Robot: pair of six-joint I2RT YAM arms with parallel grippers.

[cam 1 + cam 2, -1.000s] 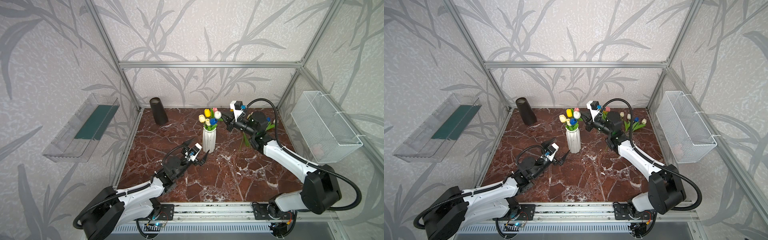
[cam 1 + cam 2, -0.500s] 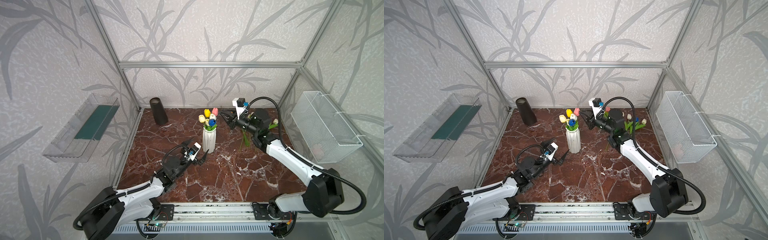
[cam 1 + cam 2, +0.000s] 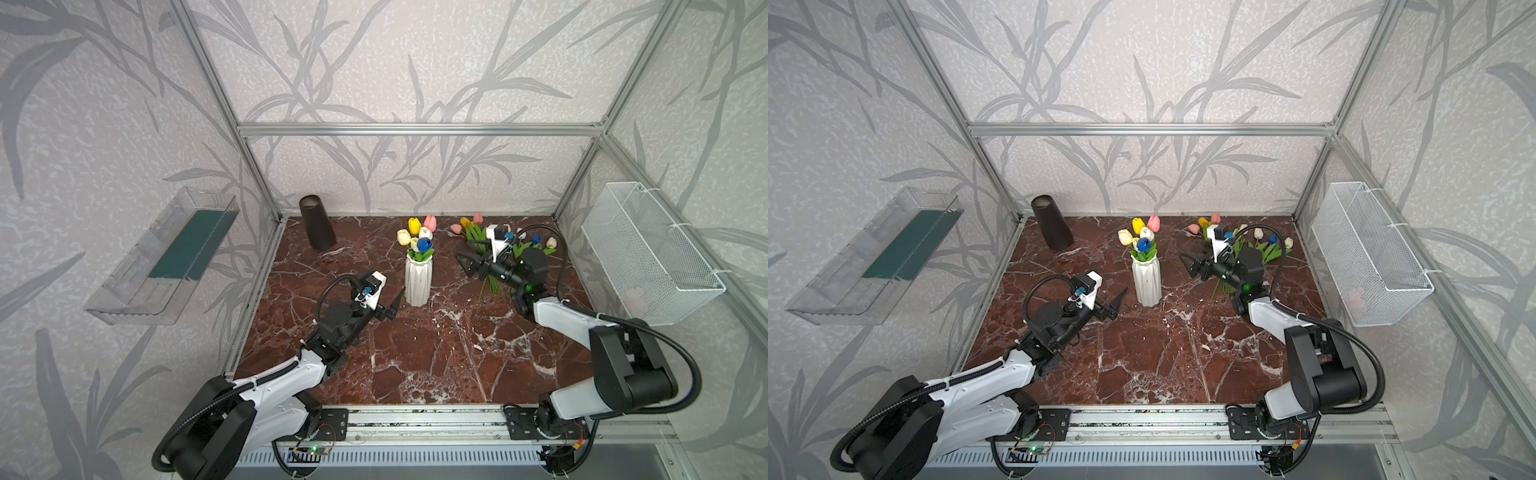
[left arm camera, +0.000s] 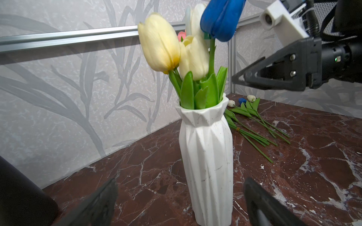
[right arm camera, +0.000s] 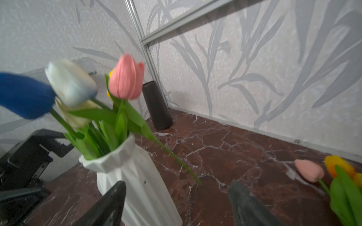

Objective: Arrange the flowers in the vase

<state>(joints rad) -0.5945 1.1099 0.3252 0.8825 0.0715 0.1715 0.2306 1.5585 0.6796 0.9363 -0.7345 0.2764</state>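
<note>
- You are working with flowers point(image 3: 419, 242) that are looking light and soft. The thin green stems will likely be bending under any side push, and the heads will probably be squashing if pinched.
- You should be taking each one by the bare stem below the leaves, never by the bloom. A smooth stem may be sliding in the jaws, so a firm, square pinch seems wise.
- Several flowers are already standing in the vase point(image 3: 418, 279) at the centre of both top views, with yellow, pink, cream and blue heads fanning out above its rim.
- The loose flowers point(image 3: 473, 233) are lying flat on the table point(image 3: 415, 365), right of the vase and towards the upper right of the marble. The right arm is partly hiding them. Their stems are lying bunched and crossing, so you are risking dragging a neighbour along.
- The vase is standing tall and narrow with a crowded mouth. I judge that it could be tipping if a stem is being forced in at an angle.
- The left gripper point(image 3: 390, 308) is sitting just lower left of the vase in a top view. Its fingers point(image 4: 98, 203) are spread wide and are gripping nothing. You cannot tell whether a tip is touching the vase.
- The right gripper point(image 3: 466, 264) is hanging in the air just right of the vase. Its fingers point(image 5: 114, 199) are standing apart with nothing between them.
- You are finding no brand, label or readable writing on the flowers, the vase or the grippers.
</note>
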